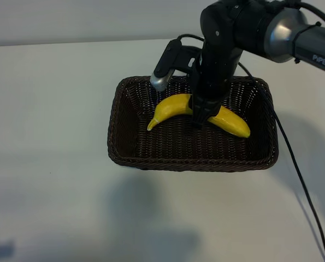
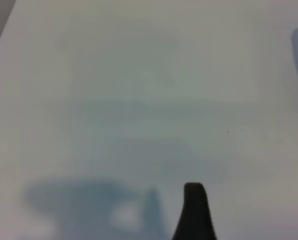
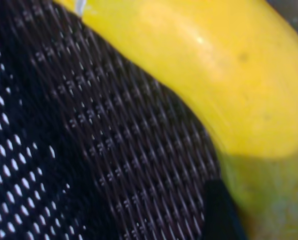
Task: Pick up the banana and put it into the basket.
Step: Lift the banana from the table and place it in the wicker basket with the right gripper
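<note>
The yellow banana (image 1: pixel 172 107) is held just above the floor of the dark brown wicker basket (image 1: pixel 192 164), its stem tip toward the left wall. My right gripper (image 1: pixel 199 115) reaches straight down into the basket and straddles the banana's middle, shut on it. In the right wrist view the banana (image 3: pixel 214 65) fills the upper right, and one dark finger (image 3: pixel 220 212) presses against its shaded side over the woven basket floor (image 3: pixel 113 150). In the left wrist view one dark fingertip (image 2: pixel 195 210) of the left gripper hangs over bare table, holding nothing.
The basket stands on a plain white table (image 1: pixel 53 136). A black cable (image 1: pixel 299 180) trails from the right arm across the table to the right of the basket. Arm shadows fall on the near part of the table.
</note>
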Tool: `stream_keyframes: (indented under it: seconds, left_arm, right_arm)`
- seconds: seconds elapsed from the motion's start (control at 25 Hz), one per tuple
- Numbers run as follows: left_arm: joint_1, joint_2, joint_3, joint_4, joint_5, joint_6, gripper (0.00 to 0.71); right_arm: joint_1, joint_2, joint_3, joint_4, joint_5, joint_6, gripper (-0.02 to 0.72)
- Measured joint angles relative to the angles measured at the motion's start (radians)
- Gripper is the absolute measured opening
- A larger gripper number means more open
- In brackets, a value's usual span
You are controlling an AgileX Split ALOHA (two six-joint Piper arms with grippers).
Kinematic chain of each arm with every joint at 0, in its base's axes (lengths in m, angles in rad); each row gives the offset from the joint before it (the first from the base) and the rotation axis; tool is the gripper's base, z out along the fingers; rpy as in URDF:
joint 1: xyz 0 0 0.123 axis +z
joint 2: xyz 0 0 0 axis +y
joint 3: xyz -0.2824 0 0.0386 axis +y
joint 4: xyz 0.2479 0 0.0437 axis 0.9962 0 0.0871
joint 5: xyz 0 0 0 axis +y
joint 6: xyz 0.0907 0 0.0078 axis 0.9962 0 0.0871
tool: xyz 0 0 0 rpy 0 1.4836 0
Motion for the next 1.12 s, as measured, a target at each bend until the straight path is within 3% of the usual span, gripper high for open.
stream_keyframes:
  seconds: [0.44, 0.68, 0.76, 1.12]
  left_arm:
    - [0.0, 0.0, 0.0, 0.0, 0.0, 0.003, 0.574]
    - [0.0, 0.0, 0.0, 0.0, 0.0, 0.002, 0.574]
    - [0.0, 0.0, 0.0, 0.0, 0.0, 0.002, 0.574]
    - [0.0, 0.0, 0.0, 0.0, 0.0, 0.002, 0.574]
  right_arm:
    - [0.0, 0.0, 0.0, 0.006, 0.0, 0.0, 0.432]
    - [0.0, 0.0, 0.0, 0.009, 0.0, 0.034, 0.612]
    - [0.0, 0.0, 0.0, 0.009, 0.006, 0.045, 0.639]
    - [0.0, -0.046, 0.0, 0.009, 0.074, 0.122, 0.6]
